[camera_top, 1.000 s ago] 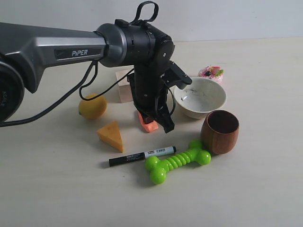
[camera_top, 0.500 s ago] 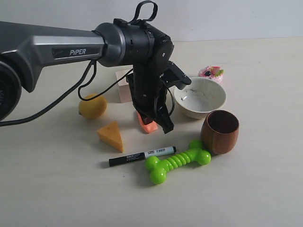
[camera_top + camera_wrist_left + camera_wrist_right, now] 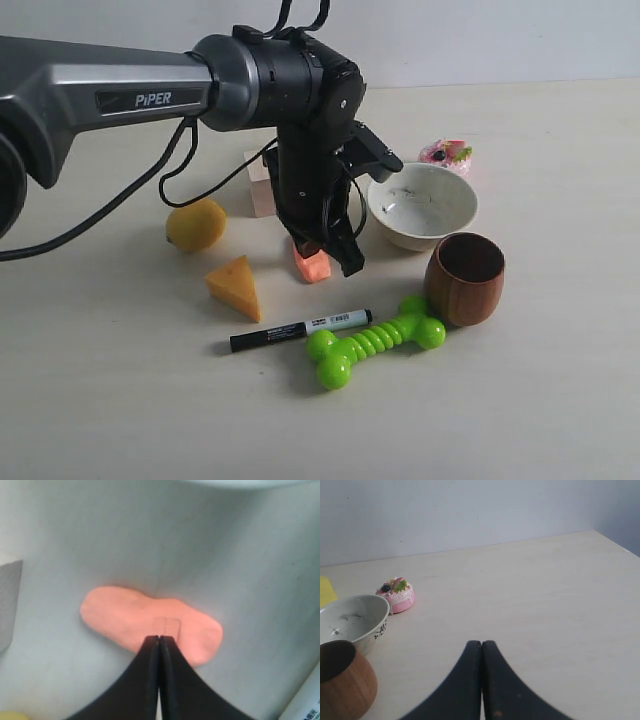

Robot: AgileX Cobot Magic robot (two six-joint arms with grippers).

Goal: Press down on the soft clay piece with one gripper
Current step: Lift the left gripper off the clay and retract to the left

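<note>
Pressed together, the two fingers of the left gripper [image 3: 159, 638] point down at the soft clay piece [image 3: 125, 617], with their tips over one long edge of it; whether they touch it, I cannot tell. A shallow square mark [image 3: 166, 624] shows in the clay just beside the tips. The clay lies flat on the table [image 3: 520, 400]. Right of it stands a white bowl [image 3: 455, 222], behind it a pale block [image 3: 262, 185], left of it a cheese wedge [image 3: 236, 286] and a lemon [image 3: 196, 224]. In front of it lies a black marker [image 3: 300, 330]. The right gripper [image 3: 481, 643], also closed, is off to the right, nearer the front than the bowl.
</note>
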